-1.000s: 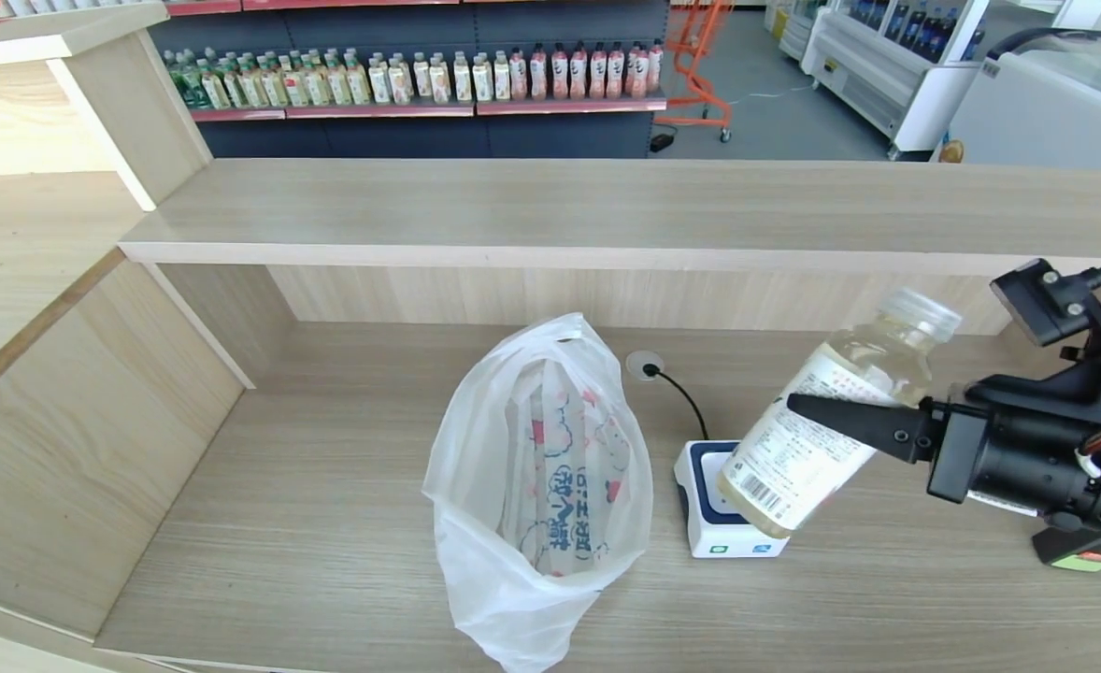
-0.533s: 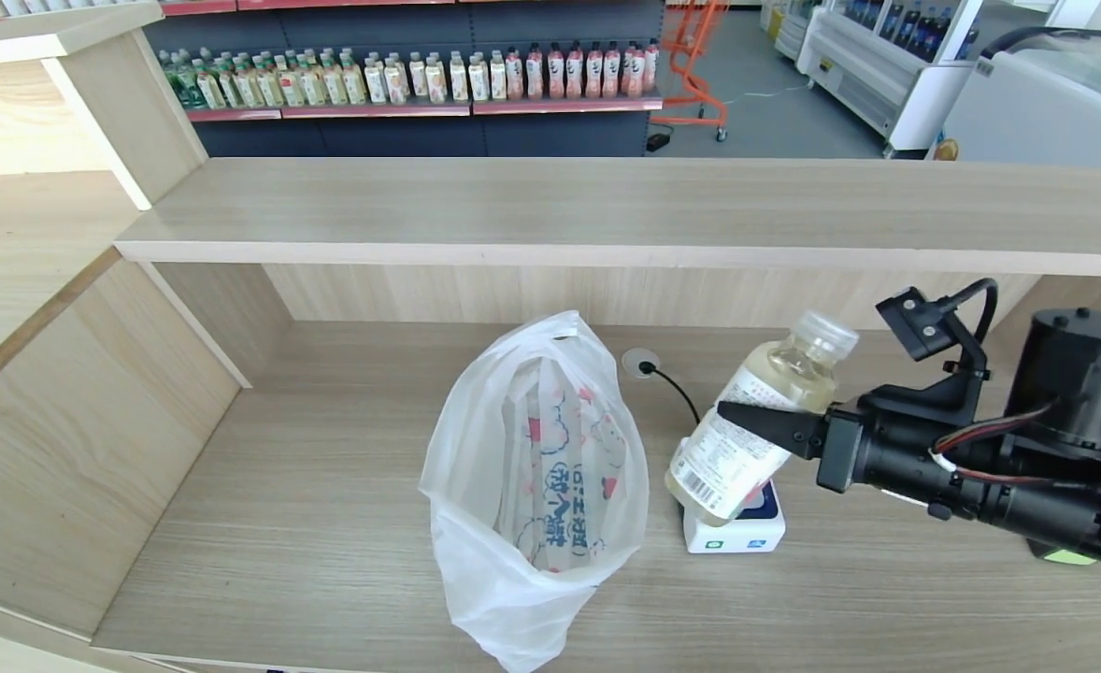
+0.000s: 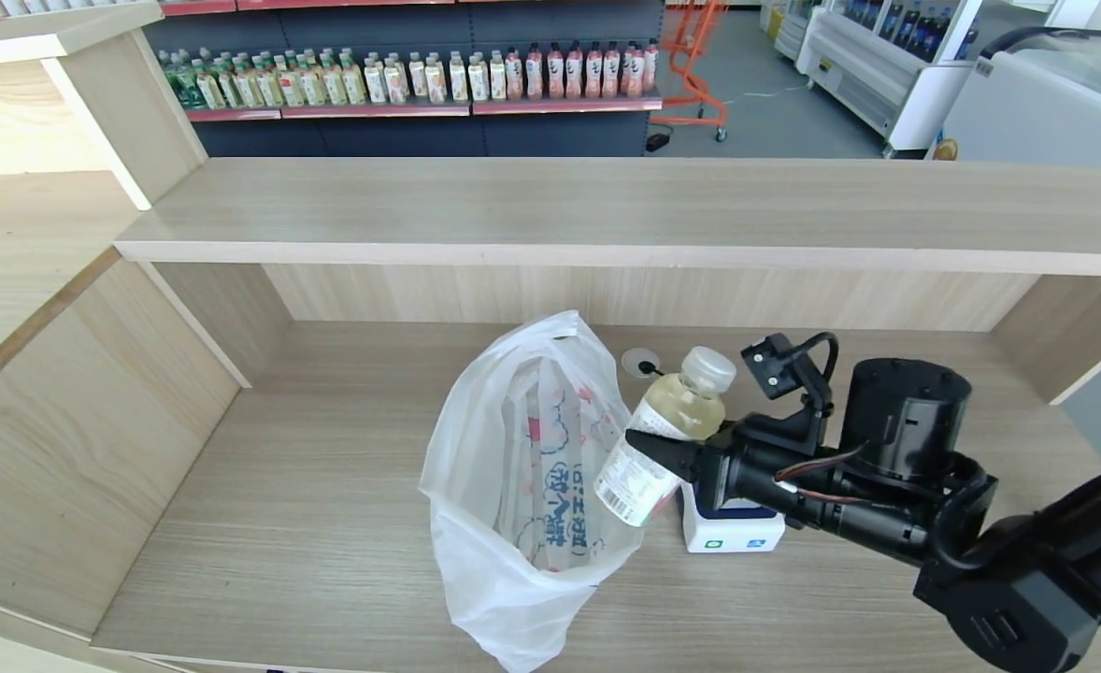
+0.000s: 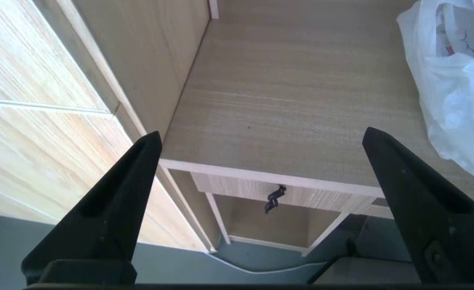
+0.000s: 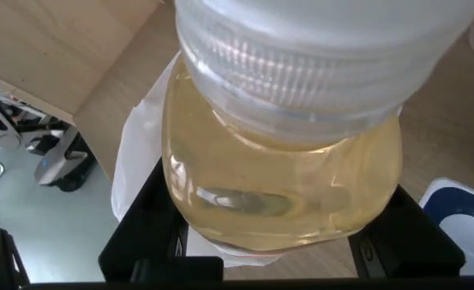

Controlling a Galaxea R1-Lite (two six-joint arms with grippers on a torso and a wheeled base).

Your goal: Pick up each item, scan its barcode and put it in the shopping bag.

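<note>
Bottle [image 3: 677,407] label partly covered by the right gripper [image 3: 653,445]; its far finger is hidden behind the bottle. Scanner [image 3: 733,533] half masked beneath the gripper's wrist. Right arm lies low across the counter [image 3: 326,523], gripper clamped on the tilted bottle, cap up, base just past the fingertips at the shopping bag [image 3: 476,561] rim. Left gripper [image 4: 261,201] spread wide, empty.

You have the clear bottle [image 3: 645,480] of pale yellow drink tilted just right of frame centre, cap up-right, its base over the right rim of the open white shopping bag [image 3: 476,561]
</note>
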